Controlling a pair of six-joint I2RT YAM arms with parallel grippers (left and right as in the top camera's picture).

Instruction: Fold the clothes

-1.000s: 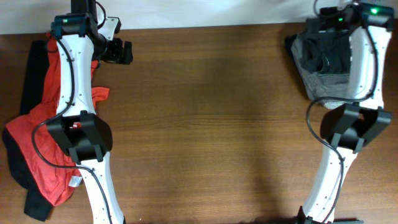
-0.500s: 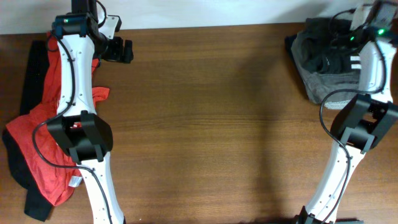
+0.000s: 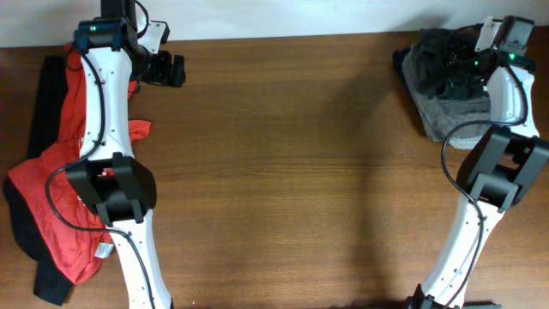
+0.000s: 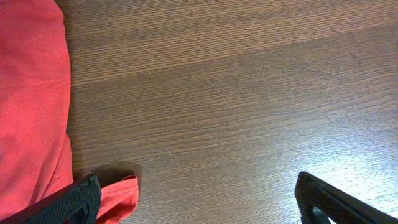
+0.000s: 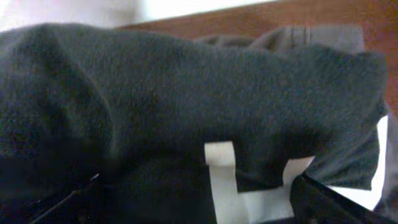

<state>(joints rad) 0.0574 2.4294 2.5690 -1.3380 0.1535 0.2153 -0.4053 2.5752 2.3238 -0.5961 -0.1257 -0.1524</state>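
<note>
Wood table [image 4: 217,93], left hand [image 4: 196,186] wide open.

Overhead looks straight down on the table [image 3: 283,172]; wrist cameras sit close, the left sharing the edge of the red T-shirt [image 4: 31,93].

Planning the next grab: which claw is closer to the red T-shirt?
Left. The left claw hovers right at the red T-shirt's edge; the right claw is across the table, over the dark garment.

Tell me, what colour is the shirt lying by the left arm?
Red; the T-shirt shows best in the overhead view.
</note>
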